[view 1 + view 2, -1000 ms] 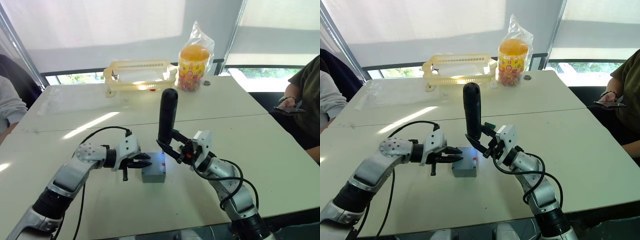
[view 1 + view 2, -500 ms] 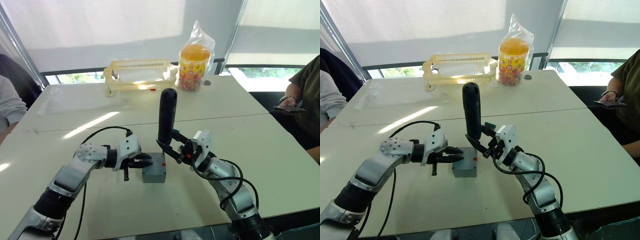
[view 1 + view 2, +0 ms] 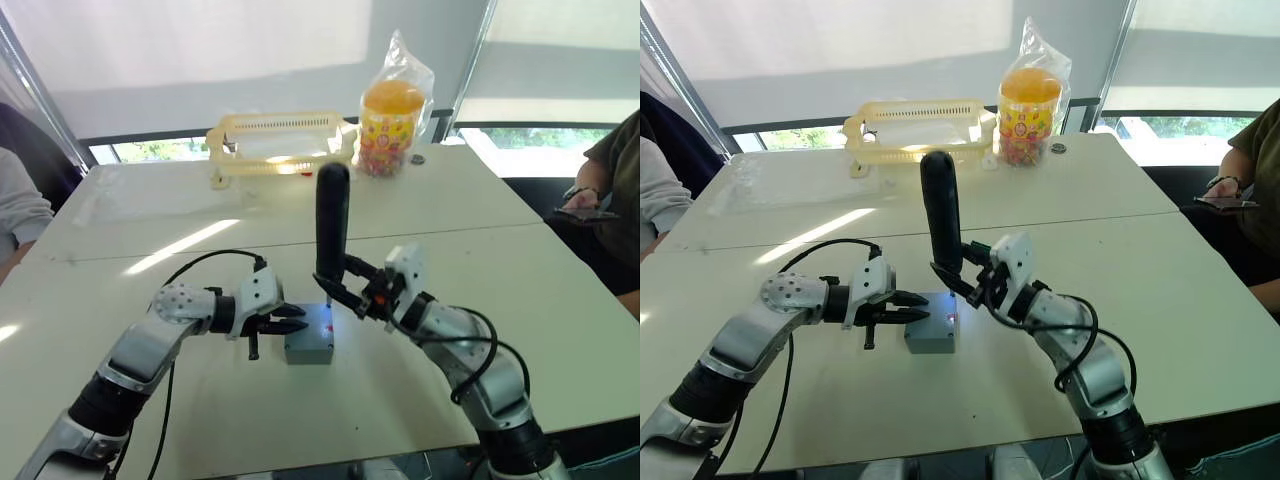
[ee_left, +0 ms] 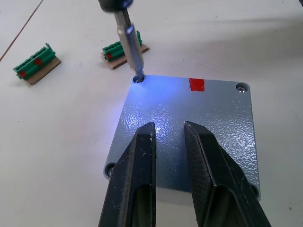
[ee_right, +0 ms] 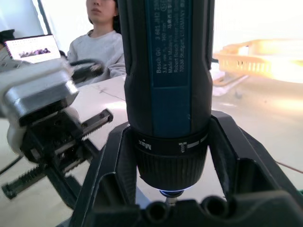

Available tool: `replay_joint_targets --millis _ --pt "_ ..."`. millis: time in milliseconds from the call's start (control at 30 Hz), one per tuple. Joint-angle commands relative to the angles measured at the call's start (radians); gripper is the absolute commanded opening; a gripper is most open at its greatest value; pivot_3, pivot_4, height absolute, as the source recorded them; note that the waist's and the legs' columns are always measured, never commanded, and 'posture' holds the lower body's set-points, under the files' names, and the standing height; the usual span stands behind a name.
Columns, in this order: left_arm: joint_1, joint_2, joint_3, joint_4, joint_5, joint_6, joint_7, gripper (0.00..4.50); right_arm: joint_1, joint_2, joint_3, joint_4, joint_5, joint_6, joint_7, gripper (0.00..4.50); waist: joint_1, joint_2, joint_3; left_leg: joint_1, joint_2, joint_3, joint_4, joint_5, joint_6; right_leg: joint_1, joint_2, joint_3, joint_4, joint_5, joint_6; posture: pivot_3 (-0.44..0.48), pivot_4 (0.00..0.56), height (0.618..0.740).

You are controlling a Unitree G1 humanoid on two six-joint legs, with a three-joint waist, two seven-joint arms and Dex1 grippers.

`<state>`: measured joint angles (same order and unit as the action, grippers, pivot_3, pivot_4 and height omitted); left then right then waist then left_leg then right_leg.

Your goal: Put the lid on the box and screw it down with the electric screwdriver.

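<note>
**Screwing down a lid corner**

The lid (image 4: 189, 127) is sitting on the box (image 3: 308, 345). The electric screwdriver (image 3: 331, 235) is standing upright over it, its bit resting in a corner hole, clenched in the right gripper (image 3: 352, 292). The left gripper (image 4: 168, 156), fingers slightly parted and grasping nothing, is hovering over the lid's opposite edge. Next, judging by this, the bit needs lifting up and away from the box.
</note>
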<state>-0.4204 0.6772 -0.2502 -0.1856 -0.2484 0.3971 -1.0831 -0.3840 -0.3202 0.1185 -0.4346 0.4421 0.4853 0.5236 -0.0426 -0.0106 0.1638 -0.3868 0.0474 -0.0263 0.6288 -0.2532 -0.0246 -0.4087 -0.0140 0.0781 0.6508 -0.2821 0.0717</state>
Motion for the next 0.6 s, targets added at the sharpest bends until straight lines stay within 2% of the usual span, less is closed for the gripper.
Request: replay_joint_targets --millis 33,167,233,333,433,533,600 --pt "0.030 0.025 -0.032 0.043 0.054 0.015 0.004 0.94 -0.144 -0.017 -0.146 -0.175 0.175 0.115 -0.068 1.74 0.001 0.000 0.000 -0.003 0.000 0.000 0.001 0.000 0.000 -0.003 0.000 0.000 0.000 0.001 0.001 0.000 0.150 0.740" --pt "0.022 0.015 0.056 0.008 -0.052 0.097 0.013 0.94 -0.343 -0.038 -0.395 -0.064 0.482 0.301 -0.260 1.74 -0.001 0.000 0.002 -0.005 0.001 -0.002 -0.001 0.000 0.000 -0.004 0.003 -0.002 0.000 0.001 0.002 0.000 0.150 0.740" --pt "0.006 0.010 0.088 0.001 -0.091 0.130 0.012 0.94 -0.391 -0.078 -0.463 0.009 0.595 0.396 -0.331 1.74 -0.001 -0.002 0.005 -0.005 0.001 -0.003 -0.001 0.000 0.000 -0.004 0.003 -0.003 0.001 0.001 0.002 0.000 0.150 0.740" --pt "-0.036 0.004 0.128 -0.011 -0.144 0.178 0.009 0.94 -0.417 -0.159 -0.495 0.079 0.762 0.552 -0.400 1.74 -0.001 -0.003 0.009 -0.005 0.001 -0.002 -0.001 0.000 0.000 -0.004 0.002 -0.003 0.000 0.001 0.001 0.000 0.150 0.740" --pt "-0.114 0.022 0.139 -0.042 -0.185 0.224 -0.022 0.94 -0.418 -0.288 -0.523 0.148 0.968 0.692 -0.424 1.74 -0.002 -0.001 0.022 -0.010 0.000 0.000 0.000 0.000 0.000 -0.009 0.002 -0.001 0.000 0.001 0.001 0.000 0.150 0.740" --pt "-0.177 0.038 0.136 -0.067 -0.212 0.253 -0.051 0.94 -0.394 -0.417 -0.522 0.211 1.041 0.789 -0.464 1.74 0.000 0.000 0.025 -0.024 0.000 -0.001 0.002 0.001 0.001 -0.023 0.003 -0.002 0.003 0.006 0.010 0.000 0.150 0.740" --pt "-0.206 0.054 0.128 -0.084 -0.218 0.253 -0.073 0.94 -0.361 -0.504 -0.506 0.291 1.098 0.866 -0.537 1.74 0.001 0.000 0.025 -0.024 0.000 -0.001 0.000 0.000 0.001 -0.024 0.003 -0.002 0.002 0.006 0.011 0.000 0.150 0.740"
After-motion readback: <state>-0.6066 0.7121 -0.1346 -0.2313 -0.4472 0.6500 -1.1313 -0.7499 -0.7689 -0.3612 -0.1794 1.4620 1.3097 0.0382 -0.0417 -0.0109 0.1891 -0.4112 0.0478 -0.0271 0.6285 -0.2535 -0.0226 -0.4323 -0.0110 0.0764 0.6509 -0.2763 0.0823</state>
